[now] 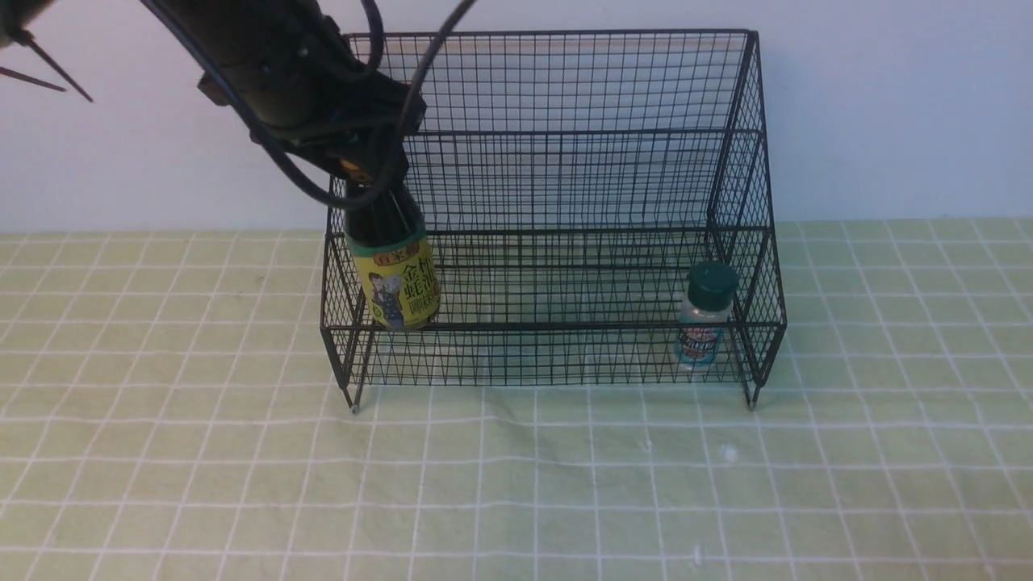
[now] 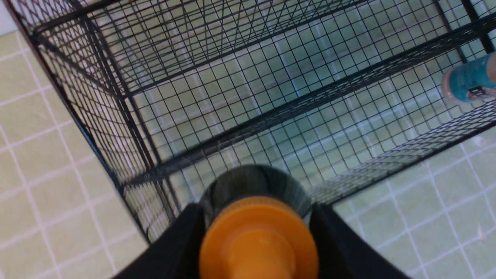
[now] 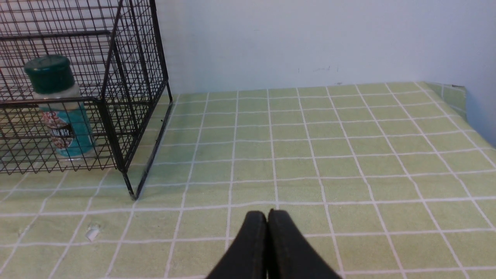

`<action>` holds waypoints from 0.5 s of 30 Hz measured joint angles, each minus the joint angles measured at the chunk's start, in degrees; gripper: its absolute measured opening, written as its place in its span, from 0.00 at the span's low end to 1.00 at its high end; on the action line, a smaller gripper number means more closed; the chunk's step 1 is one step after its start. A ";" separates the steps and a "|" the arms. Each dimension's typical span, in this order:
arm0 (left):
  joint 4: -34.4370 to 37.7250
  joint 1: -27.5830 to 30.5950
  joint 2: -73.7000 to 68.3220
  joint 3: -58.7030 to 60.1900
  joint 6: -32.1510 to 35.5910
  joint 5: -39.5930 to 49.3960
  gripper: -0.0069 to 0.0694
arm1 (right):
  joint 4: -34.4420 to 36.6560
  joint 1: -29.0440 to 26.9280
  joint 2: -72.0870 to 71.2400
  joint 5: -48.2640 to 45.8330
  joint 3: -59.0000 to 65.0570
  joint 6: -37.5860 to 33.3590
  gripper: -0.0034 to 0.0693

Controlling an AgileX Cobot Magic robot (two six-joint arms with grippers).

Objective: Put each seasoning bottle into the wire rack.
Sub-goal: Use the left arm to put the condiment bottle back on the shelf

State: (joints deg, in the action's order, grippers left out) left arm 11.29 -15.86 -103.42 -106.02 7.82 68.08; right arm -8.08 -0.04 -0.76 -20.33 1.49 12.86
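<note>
The black wire rack (image 1: 565, 161) stands at the back of the table. The dark-sauce bottle (image 1: 393, 274), with a yellow label, hangs tilted at the left end of the rack's lower tier, its base close to the shelf wires. My left gripper (image 1: 375, 190) is shut on its neck from above. In the left wrist view the orange cap (image 2: 257, 240) sits between the black fingers (image 2: 182, 240). The small shaker (image 1: 704, 319) with its green lid stands upright at the lower tier's right end. My right gripper (image 3: 267, 217) is shut and empty, low over the cloth to the right of the rack (image 3: 116, 97).
A green checked cloth (image 1: 516, 484) covers the table in front of the rack. A pale wall (image 1: 888, 105) rises right behind the rack. The table's right edge (image 3: 476, 128) shows in the right wrist view.
</note>
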 joint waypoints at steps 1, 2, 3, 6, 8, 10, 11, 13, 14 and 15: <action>0.00 -0.16 -0.24 0.00 0.46 -0.86 0.49 | 0.00 0.00 0.00 0.00 0.00 0.00 0.03; 0.00 -0.18 -0.61 -0.02 1.09 -1.48 0.49 | 0.00 0.00 0.00 0.00 0.00 0.00 0.03; 0.06 -0.30 -0.78 -0.08 1.43 -2.08 0.49 | 0.00 0.00 0.00 0.00 0.00 0.00 0.03; 0.06 -0.30 -0.97 -0.08 1.63 -2.56 0.49 | 0.00 0.00 0.00 0.00 0.00 0.00 0.03; 0.06 -0.30 -1.04 -0.08 3.15 -3.10 0.49 | 0.00 0.00 0.00 0.00 0.00 0.00 0.03; -0.11 -0.30 -1.09 -0.08 5.33 -3.72 0.49 | 0.00 0.00 0.00 0.00 0.00 0.00 0.03; -0.25 -0.35 -1.15 -0.08 6.32 -3.99 0.49 | 0.00 0.00 0.00 0.00 0.00 0.00 0.03; -0.26 -0.35 -1.28 -0.08 7.66 -4.34 0.49 | 0.00 0.00 0.00 0.00 0.00 0.00 0.03; -0.26 -0.35 -1.28 -0.08 7.66 -4.41 0.49 | 0.00 0.00 0.00 0.00 0.00 0.00 0.03; -0.30 -0.35 -1.42 -0.08 8.02 -4.54 0.49 | 0.00 0.00 0.00 0.00 0.00 0.00 0.03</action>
State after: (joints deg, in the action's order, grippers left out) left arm 10.99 -16.21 -104.84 -106.10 15.84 63.54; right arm -8.08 -0.04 -0.76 -20.33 1.49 12.86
